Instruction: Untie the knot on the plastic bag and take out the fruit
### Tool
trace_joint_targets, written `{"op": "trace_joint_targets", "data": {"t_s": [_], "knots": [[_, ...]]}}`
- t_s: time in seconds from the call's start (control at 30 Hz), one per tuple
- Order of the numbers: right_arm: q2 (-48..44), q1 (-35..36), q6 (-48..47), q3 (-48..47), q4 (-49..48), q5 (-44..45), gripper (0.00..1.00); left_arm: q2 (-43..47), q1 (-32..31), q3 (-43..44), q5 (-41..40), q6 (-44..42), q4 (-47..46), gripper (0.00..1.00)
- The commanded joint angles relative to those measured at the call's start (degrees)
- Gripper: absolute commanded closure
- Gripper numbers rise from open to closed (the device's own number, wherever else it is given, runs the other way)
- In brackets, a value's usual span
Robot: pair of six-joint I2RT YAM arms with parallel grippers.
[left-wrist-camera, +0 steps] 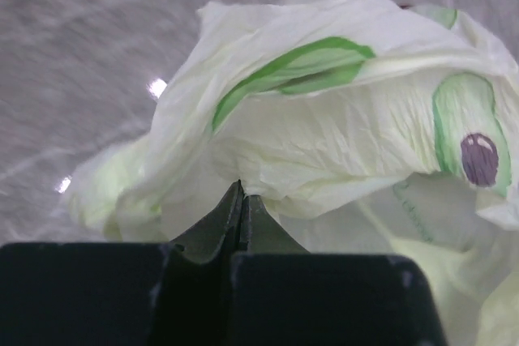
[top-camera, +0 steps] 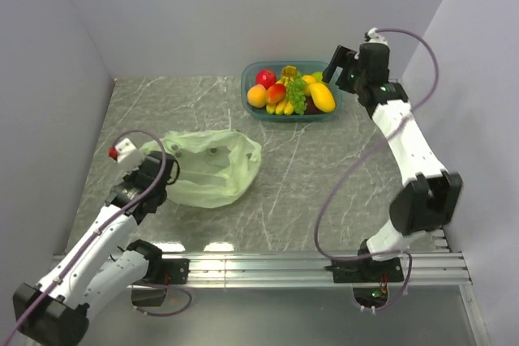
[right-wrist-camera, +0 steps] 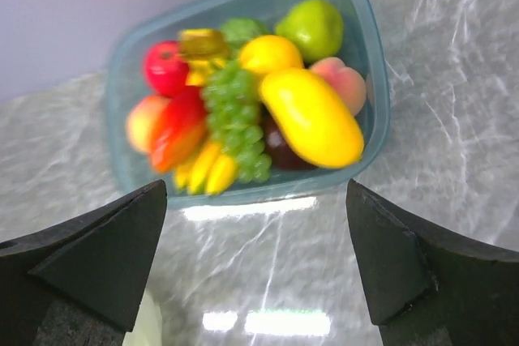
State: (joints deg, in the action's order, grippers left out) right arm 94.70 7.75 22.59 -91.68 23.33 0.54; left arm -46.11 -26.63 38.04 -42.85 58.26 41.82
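The pale yellow-green plastic bag (top-camera: 212, 168) lies crumpled and slack on the table at the left; it fills the left wrist view (left-wrist-camera: 340, 127). No knot shows, and nothing shows inside the bag. My left gripper (top-camera: 169, 169) is at the bag's left edge; its jaws (left-wrist-camera: 242, 194) are shut, pinching a fold of the plastic. The fruit sits in the teal bowl (top-camera: 245, 87): banana bunch (right-wrist-camera: 203, 172), green grapes (right-wrist-camera: 237, 119), yellow fruit (right-wrist-camera: 312, 117), red-orange mango (right-wrist-camera: 177, 127). My right gripper (top-camera: 335, 72) is open and empty beside the bowl's right end (right-wrist-camera: 255, 265).
The bowl (right-wrist-camera: 369, 30) stands at the back, near the rear wall, and also holds a red apple (right-wrist-camera: 165, 68), a green fruit (right-wrist-camera: 315, 26) and a dark purple fruit. Walls close in left and right. A metal rail runs along the near edge (top-camera: 284, 265).
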Motion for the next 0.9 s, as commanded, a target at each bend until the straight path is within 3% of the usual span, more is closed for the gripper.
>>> {"op": "trace_joint_targets", "data": {"t_s": [0.0, 0.07, 0.13, 0.17, 0.2, 0.33, 0.37, 0.43, 0.47, 0.57, 0.67, 0.87], "knots": [[-12.74, 1.48, -1.32, 4.3, 0.39, 3.06, 0.03, -0.03, 10.85, 4.23, 0.29, -9.28, -5.78, 0.99], [-19.5, 1.48, -2.28, 6.33, 1.18, 4.12, 0.02, -2.23, 14.66, 6.69, 2.67, -11.58, -7.72, 0.99], [-24.45, 1.48, -3.34, 9.58, 1.45, 5.87, 0.02, -3.37, 17.75, 8.7, 5.23, -13.08, -7.81, 0.91], [-29.17, 1.48, -4.12, 10.72, 1.71, 6.75, 0.02, -3.11, 17.84, 9.24, 5.32, -13.26, -7.11, 0.85], [-31.65, 1.48, -4.74, 12.91, 1.89, 7.63, 0.02, -2.68, 17.93, 9.59, 5.58, -13.0, -6.58, 0.7], [-43.87, 1.48, -7.73, 18.19, 2.24, 10.18, 0.01, 3.37, 17.93, 11.35, 8.56, -12.21, -2.72, 0.55], [-48.33, 1.48, -8.69, 20.03, 2.33, 10.45, 0.01, 4.78, 17.93, 11.7, 8.83, -11.86, -0.97, 0.45], [-52.84, 1.48, -9.4, 22.06, 2.51, 11.5, 0.0, 8.73, 17.93, 13.28, 9.71, -11.77, 1.58, 0.36], [-57.3, 1.48, -9.49, 24.16, 2.25, 11.85, 0.0, 9.62, 17.76, 14.16, 9.8, -11.68, 4.81, 0.25], [-65.56, 1.48, -11.06, 28.29, 1.54, 12.56, 0.0, 13.14, 16.88, 16.71, 11.38, -14.3, 7.21, 0.1], [-71.9, 1.57, -12.13, 31.28, 1.54, 13.7, 0.0, 17.09, 15.83, 19.34, 12.61, -18.16, 8.19, 0.03], [-81.33, 1.48, -14.41, 35.94, 2.6, 13.53, 0.0, 24.66, 15.82, 24.62, 13.67, -25.02, 8.27, 0.01]]}}
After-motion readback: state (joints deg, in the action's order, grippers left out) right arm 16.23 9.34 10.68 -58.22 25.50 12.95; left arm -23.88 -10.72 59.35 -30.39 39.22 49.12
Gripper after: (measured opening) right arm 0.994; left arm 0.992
